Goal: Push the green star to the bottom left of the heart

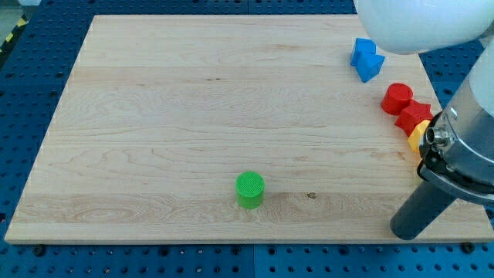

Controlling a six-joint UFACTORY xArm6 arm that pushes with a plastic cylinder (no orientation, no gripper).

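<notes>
No green star shows in the camera view. No heart shape can be made out either. The only green block in sight is a green cylinder [249,190], standing low on the board a little right of the middle. My tip [407,232] rests on the board near its bottom right corner, far to the right of the green cylinder and touching no block. A yellow block [417,137] sits at the right edge, half hidden behind my arm, and its shape cannot be told.
A blue block [367,59] of angular shape lies at the top right. A red cylinder [397,98] and a red angular block [414,116] sit close together just above the yellow block. The arm's white and grey body [463,131] covers the right edge of the wooden board [154,116].
</notes>
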